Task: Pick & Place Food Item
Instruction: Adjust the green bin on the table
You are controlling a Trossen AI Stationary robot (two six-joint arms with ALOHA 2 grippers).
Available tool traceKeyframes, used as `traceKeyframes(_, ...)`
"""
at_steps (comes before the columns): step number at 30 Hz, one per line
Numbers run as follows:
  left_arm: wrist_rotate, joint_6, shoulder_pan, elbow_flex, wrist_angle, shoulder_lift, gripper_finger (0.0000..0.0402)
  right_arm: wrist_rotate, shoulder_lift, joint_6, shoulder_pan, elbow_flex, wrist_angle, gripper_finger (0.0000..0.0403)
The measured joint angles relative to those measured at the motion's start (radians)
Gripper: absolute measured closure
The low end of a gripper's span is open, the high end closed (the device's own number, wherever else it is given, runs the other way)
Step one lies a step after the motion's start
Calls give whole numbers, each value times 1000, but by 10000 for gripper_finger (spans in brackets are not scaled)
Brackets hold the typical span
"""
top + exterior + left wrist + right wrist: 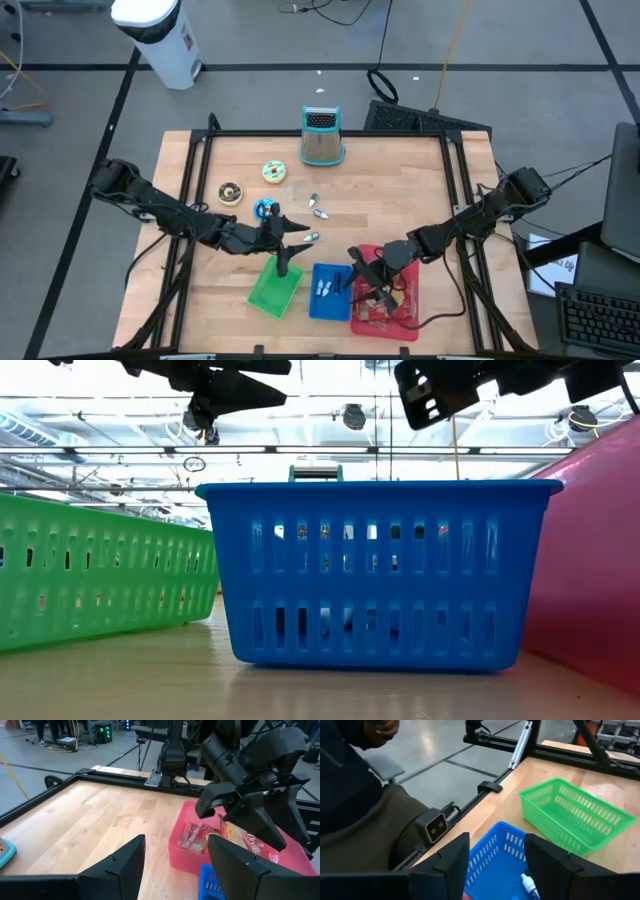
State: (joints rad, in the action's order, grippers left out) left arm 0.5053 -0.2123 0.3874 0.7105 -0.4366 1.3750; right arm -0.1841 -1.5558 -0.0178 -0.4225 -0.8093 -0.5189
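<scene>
I see a white bin (160,35) on the floor beyond my counter (390,190), a keyboard (600,318) off right, and a seated person (355,810) nearby.

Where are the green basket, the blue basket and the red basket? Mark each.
green basket (268,292), high view, on its floor.
blue basket (380,575), low view, on its slotted front wall.
red basket (176,840), left wrist view, on its near corner wall.

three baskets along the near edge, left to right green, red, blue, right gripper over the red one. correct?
Order is wrong: green basket, blue basket in the middle, red basket on the right, per the high view. The right gripper is over the red one.
</scene>
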Motion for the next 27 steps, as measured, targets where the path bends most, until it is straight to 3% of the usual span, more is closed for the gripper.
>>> traceKeyframes(10, -14, -1, 2, 1, -10, 20, 183, 4, 0, 28, 2, 0, 0, 221)
traceKeyframes(18, -12, -1, 5, 24, -23, 133, 183, 4, 0, 32, 2, 0, 1, 221)
traceKeyframes(27, -36, -36, 14, 218, 378, 289, 183, 3, 0, 25, -5, 0, 9, 199)
